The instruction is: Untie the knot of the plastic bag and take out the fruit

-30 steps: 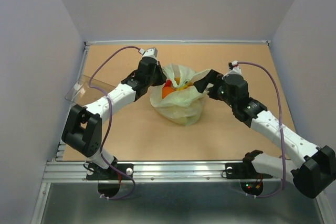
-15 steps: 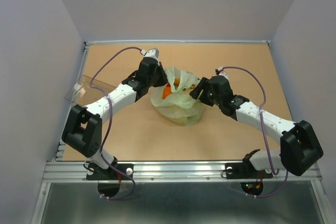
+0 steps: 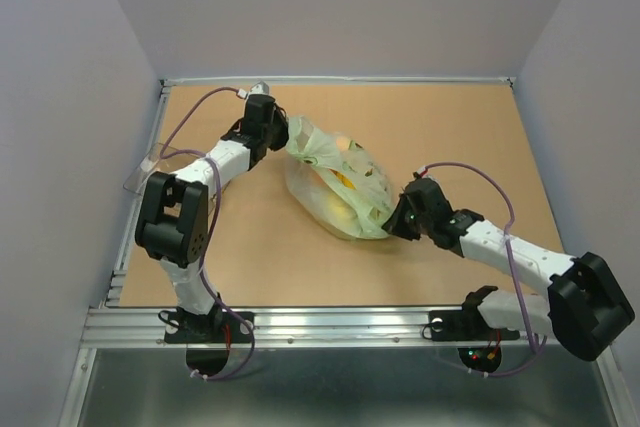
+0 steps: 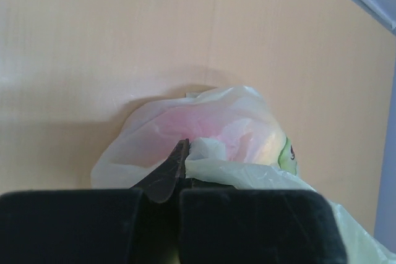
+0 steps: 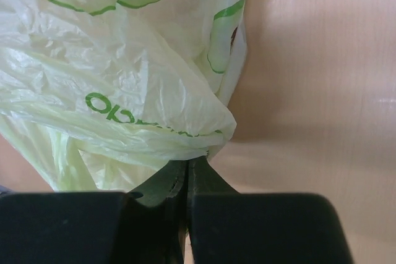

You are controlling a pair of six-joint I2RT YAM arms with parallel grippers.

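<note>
My right gripper (image 5: pixel 187 165) is clamped on a fold of the thin crinkly pale green plastic bag (image 5: pixel 124 91) just ahead of its tips. My left gripper (image 4: pixel 182 153) pinches the opposite end, with the bag stretched between them. The film is soft, slippery and easily torn, I judge, so bunched folds hold best.

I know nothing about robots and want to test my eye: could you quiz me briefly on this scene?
1. True or false: the right gripper is shut on the plastic bag.
2. The left gripper pinches the bag's: A far-left end; B near-right end; C nothing.
3. What colour is the bag's printed lettering?
Key: 1 true; 2 A; 3 green.
</note>
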